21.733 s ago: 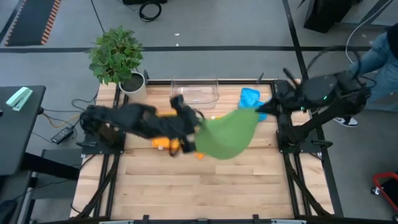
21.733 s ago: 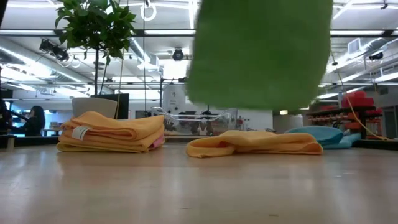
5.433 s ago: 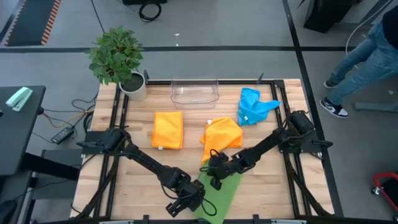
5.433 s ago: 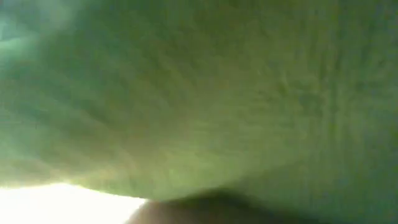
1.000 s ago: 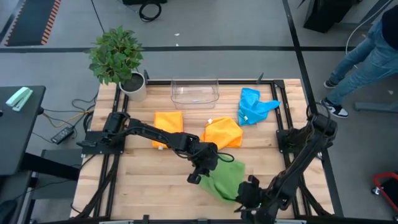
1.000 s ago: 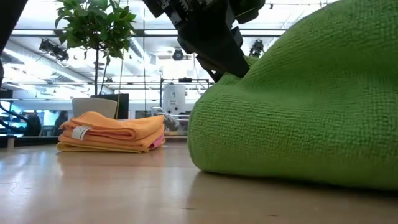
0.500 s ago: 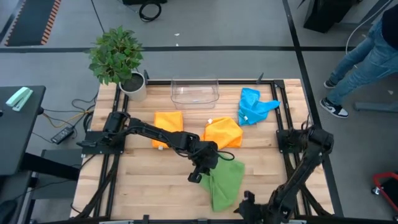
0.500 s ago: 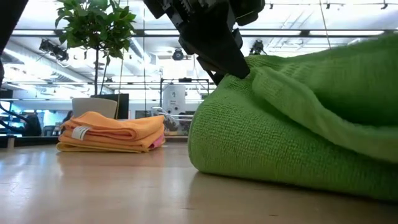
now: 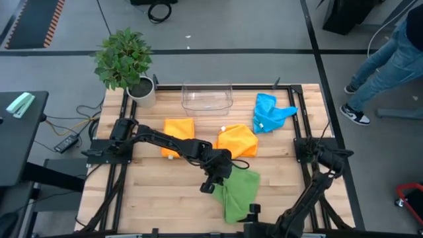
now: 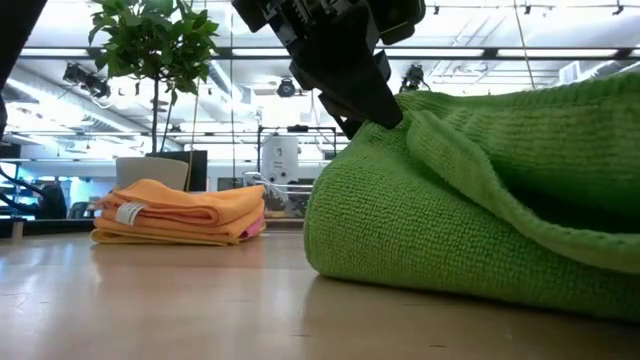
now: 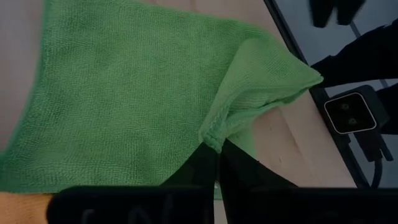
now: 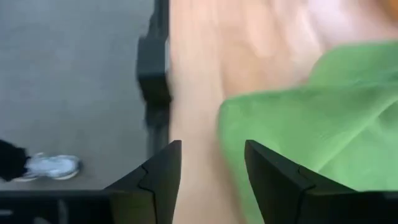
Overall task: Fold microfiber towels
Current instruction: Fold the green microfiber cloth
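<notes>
While I hold the fold: my left hand is shut on an edge of the soft green square microfibre towel, which lies doubled near the bench's front edge, right of centre.
Right hand: my right hand sits at the bench's front edge just beside the towel, fingers apart, holding nothing.
Other towels: folded orange cloths in a stack, a loose orange cloth and a crumpled blue cloth wait toward the back of the bench.
Risk: if I lift the pinched edge, the upper layer could drag and undo the fold.
Risk two: the towel's end lies near the front edge and may slide off.
Change: a second ago my right hand gripped the towel; now it has let go.
</notes>
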Controlling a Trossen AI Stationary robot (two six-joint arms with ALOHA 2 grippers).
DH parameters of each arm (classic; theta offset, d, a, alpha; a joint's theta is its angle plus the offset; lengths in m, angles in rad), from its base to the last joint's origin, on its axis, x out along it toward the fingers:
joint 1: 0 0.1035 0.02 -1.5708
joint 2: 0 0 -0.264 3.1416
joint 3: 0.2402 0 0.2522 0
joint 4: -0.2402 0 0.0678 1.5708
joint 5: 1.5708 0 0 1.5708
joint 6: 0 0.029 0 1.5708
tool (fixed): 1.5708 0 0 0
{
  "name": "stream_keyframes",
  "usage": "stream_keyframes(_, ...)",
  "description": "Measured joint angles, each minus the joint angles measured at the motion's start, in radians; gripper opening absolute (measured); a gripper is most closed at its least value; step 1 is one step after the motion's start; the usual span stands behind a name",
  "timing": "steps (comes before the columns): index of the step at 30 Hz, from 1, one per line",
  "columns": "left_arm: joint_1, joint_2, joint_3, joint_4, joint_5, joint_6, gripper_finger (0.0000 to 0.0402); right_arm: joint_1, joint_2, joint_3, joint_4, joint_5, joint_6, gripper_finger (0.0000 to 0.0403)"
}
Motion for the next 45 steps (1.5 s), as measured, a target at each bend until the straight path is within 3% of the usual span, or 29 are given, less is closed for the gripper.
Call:
stream_keyframes(10, 0.006, 0.0, 0.0, 0.0, 0.001, 0.003, 0.0018, -0.036, 0.083, 0.046, 0.027, 0.005, -0.24, 0.0181)
stream_keyframes(19, 0.005, 0.0, 0.0, -0.001, 0.001, 0.002, 0.0007, -0.069, 0.105, 0.048, 0.056, 0.021, -0.224, 0.0182)
stream_keyframes(25, 0.005, 0.0, 0.0, -0.001, 0.001, 0.002, 0.0024, -0.076, 0.134, 0.048, 0.12, 0.011, -0.237, 0.0182)
stream_keyframes(31, 0.005, 0.0, 0.0, -0.001, 0.0, 0.001, 0.0007, -0.09, 0.142, 0.023, 0.146, -0.002, -0.204, 0.0182)
stream_keyframes(37, 0.005, 0.0, 0.0, -0.001, 0.0, 0.001, 0.0024, -0.122, 0.142, -0.006, 0.15, -0.06, -0.161, 0.0182)
stream_keyframes(45, 0.005, 0.0, 0.0, -0.003, 0.001, 0.002, 0.0008, -0.146, 0.136, -0.048, 0.223, -0.152, -0.104, 0.0181)
